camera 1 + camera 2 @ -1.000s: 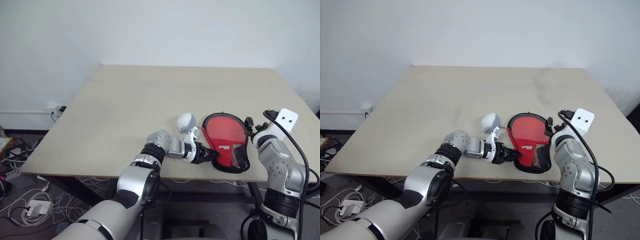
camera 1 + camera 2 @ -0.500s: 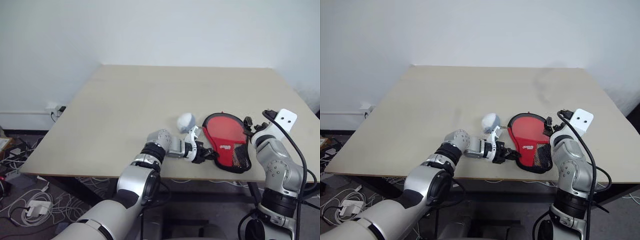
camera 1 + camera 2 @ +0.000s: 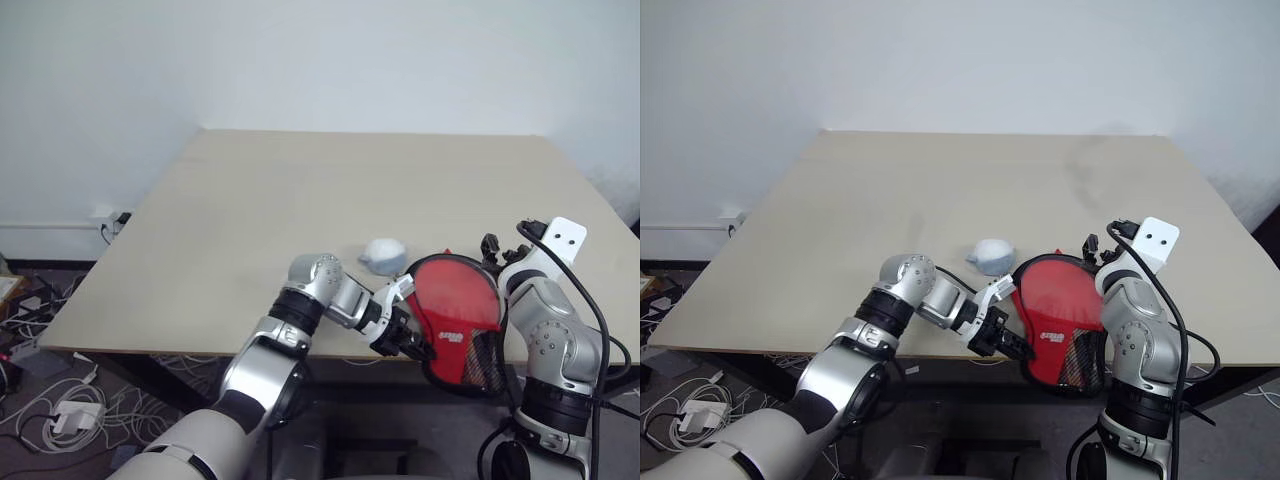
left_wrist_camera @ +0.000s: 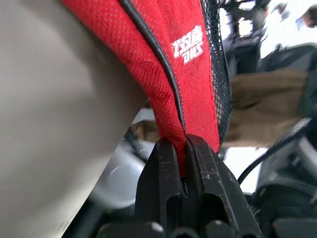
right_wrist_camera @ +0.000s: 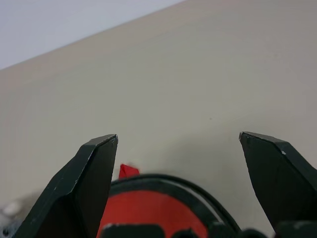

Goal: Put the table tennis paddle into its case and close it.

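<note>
My left tool (image 4: 184, 148) pinches the red case (image 3: 455, 315) at lower right, off the tabletop (image 3: 300, 200) edge. My right tool (image 5: 181, 163) gapes empty.

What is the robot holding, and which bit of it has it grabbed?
The left claw is shut on the red case, pinching its narrow lower edge. The right claw is open and holds nothing.

The left arm reaches across the body, its wrist bent downward, and the left gripper (image 4: 184, 148) is clamped tight on red fabric. The right arm stands bent at the table's near right edge, the right gripper (image 5: 181, 171) spread wide, holding nothing.
</note>
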Controlling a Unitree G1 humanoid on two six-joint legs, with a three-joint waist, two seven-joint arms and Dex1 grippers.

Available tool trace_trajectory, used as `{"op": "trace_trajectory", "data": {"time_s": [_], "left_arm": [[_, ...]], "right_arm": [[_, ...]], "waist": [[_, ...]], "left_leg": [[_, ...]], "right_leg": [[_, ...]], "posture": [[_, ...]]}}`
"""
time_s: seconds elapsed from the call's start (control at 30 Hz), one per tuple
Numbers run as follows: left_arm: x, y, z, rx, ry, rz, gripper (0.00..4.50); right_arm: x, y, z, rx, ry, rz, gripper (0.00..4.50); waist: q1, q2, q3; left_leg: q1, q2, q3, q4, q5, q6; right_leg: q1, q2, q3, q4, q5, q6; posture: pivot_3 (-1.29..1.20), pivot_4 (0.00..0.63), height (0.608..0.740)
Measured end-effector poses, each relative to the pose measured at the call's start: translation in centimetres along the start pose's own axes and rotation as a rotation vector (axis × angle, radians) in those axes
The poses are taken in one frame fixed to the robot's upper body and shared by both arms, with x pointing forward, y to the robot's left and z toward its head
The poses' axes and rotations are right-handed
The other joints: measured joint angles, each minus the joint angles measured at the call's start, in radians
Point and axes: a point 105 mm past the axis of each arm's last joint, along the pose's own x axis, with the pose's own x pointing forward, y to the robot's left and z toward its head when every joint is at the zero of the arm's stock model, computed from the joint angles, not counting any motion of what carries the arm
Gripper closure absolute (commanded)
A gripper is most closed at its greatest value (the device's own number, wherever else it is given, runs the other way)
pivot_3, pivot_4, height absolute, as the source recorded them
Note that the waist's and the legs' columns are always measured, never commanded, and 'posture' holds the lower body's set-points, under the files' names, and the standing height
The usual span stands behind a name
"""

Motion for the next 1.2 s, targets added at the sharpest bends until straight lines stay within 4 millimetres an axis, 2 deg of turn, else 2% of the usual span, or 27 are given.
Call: {"op": "trace_trajectory", "data": {"time_s": [0.13,0.4,0.53,0.67,0.7,0.83,0.93,1.1,1.2], "left_arm": [[0.8,-0.4,-1.1,0.006,0.035,-0.033,4.48],[1.3,-1.4,-1.6,0.006,0.026,-0.073,4.48],[1.4,-1.7,-1.6,0.002,0.019,-0.076,3.46],[1.3,-1.7,-1.6,-0.006,0.013,-0.076,2.14],[1.1,-1.5,-1.6,-0.011,0.01,-0.073,2.14],[-0.3,-0.2,-1.6,-0.038,-0.012,-0.034,2.14],[-2.4,0.7,-1.4,-0.012,-0.056,0.01,2.14],[-6.7,0.2,-0.7,0.172,-0.182,0.086,2.14],[-8.2,-0.1,-0.3,0.291,-0.28,0.096,2.14]], "right_arm": [[0.0,0.0,0.1,-0.018,-0.001,0.003,0.21],[0.1,0.2,-0.1,-0.029,0.003,0.006,0.21],[0.1,0.2,-0.1,-0.036,0.004,0.008,0.21],[0.1,0.3,-0.1,-0.043,0.005,0.01,0.21],[0.2,0.3,-0.2,-0.044,0.008,0.012,0.21],[0.4,0.4,-0.5,-0.045,0.023,0.016,0.21],[0.5,0.6,-0.4,-0.044,0.021,0.029,0.21],[0.5,1.2,0.3,-0.06,0.004,0.074,0.21],[0.5,2.1,0.5,-0.091,0.016,0.148,0.21]], "waist": [[0.0,0.0,0.0],[0.0,0.0,0.0],[0.0,0.0,0.0],[-0.001,0.0,0.0],[-0.001,0.0,0.0],[-0.001,0.0,0.0],[-0.001,0.0,0.0],[-0.001,0.0,0.0],[-0.002,0.0,0.0]], "left_leg": [[0.0,0.0,0.0,0.0,0.0,0.0],[0.0,-0.001,0.0,0.0,0.0,0.0],[0.0,-0.003,0.0,0.0,0.0,0.0],[0.0,-0.003,0.0,0.0,0.0,0.0],[0.0,-0.004,0.0,0.0,0.0,0.0],[0.0,-0.004,0.0,0.0,0.0,0.0],[0.0,-0.004,0.001,0.0,0.0,0.0],[0.001,-0.005,0.002,-0.001,0.001,-0.001],[0.002,-0.004,0.003,-0.004,0.001,-0.003]], "right_leg": [[0.0,0.0,0.0,0.0,0.0,0.0],[0.0,0.0,0.0,0.0,0.0,0.0],[0.0,0.0,0.0,0.0,0.0,0.0],[0.0,0.001,0.0,0.0,0.0,0.0],[0.0,0.001,0.0,0.0,0.0,0.0],[0.0,0.001,0.0,0.0,0.0,0.0],[0.0,0.001,0.0,0.0,0.0,0.0],[0.0,0.001,0.0,0.0,0.0,0.0],[0.0,0.001,0.0,-0.001,0.0,0.0]], "posture": [[0.0,0.0,0.715],[0.0,0.0,0.715],[0.0,0.0,0.715],[0.0,0.0,0.715],[0.0,0.0,0.715],[0.0,0.0,0.715],[0.0,0.0,0.715],[0.0,0.0,0.715],[0.0,0.0,0.715]]}}
